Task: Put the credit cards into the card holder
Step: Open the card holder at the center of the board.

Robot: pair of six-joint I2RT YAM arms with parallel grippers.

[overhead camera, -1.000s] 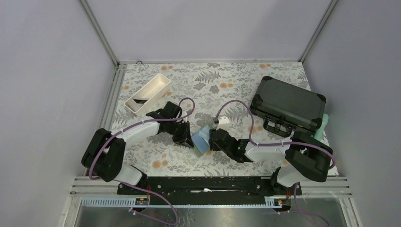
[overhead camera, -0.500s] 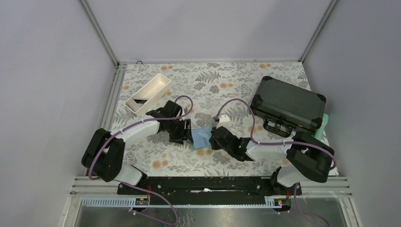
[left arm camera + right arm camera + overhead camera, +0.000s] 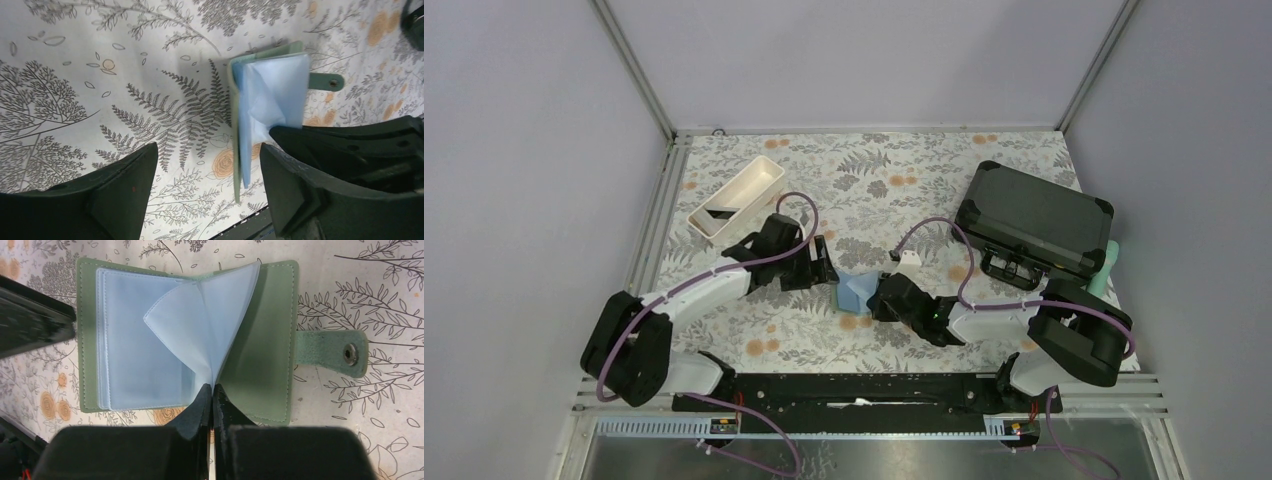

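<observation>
Even, diffuse overhead light, bright and free of glare, casts only soft shadows on the patterned desk (image 3: 904, 165); the card holder (image 3: 260, 340) is sharp in the right wrist view and slightly smeared in the left, while the near parts of the left claw (image 3: 207, 160) and right claw (image 3: 212, 392) are dark and soft-focused.

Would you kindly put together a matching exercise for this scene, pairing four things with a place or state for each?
Things:
1. card holder
2. left gripper
3. right gripper
4. black case

Places or states:
A. shut, pinching a pale blue pocket
B. at the right side of the table
C. open, with nothing between its fingers
D. lying open near the middle of the table

Pairs: 1-D, 2-C, 3-A, 4-B
</observation>
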